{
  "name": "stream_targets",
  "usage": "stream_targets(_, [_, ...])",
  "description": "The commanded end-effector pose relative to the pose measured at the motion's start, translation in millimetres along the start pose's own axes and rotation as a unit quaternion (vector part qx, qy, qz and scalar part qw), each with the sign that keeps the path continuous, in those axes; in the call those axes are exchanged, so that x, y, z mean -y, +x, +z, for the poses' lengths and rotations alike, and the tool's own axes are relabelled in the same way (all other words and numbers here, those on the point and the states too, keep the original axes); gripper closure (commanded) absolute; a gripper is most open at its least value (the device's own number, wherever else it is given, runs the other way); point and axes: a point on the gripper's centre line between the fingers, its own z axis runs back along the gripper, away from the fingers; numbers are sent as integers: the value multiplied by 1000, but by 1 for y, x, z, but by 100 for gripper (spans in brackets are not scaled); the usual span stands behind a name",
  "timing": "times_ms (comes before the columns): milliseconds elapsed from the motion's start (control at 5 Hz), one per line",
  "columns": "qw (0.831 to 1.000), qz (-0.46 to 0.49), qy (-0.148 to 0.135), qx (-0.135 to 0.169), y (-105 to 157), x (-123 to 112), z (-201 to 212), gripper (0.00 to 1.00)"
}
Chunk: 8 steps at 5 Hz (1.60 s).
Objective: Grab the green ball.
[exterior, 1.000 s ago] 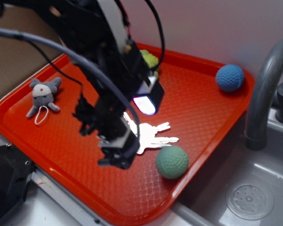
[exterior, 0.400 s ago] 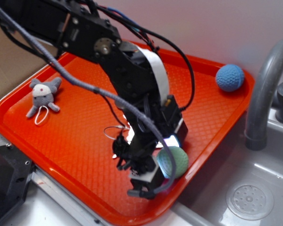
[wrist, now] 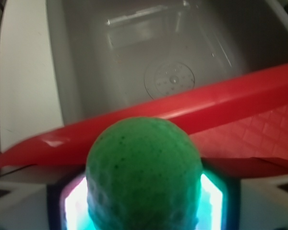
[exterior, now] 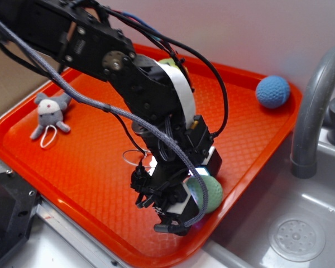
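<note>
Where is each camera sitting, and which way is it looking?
Exterior view: it sits off the robot, up high, looking down across the orange tray; the black arm and its pincer show, low beside the green ball.
Wrist view: it sits on the arm just behind the pincer, looking past the green ball, which fills the near view, over the tray's rim into the grey sink; only the lit pads beside the ball show.
Both views share the green ball, the tray's rim and the sink drain.
</note>
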Motion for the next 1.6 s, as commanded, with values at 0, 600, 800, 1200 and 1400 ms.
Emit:
stream_targets(0, [995,90,46,26,-23,29,90,100])
stream_targets(600, [889,433,138,-53,-73,16,207,100])
stream_targets(800, [848,497,164,-82,-87,-9,207,100])
stream_targets(1200, [807,558,176,-74,-109,-39,214,100])
stream_targets(1400, [797,571,183,-76,-113,-47,214,100])
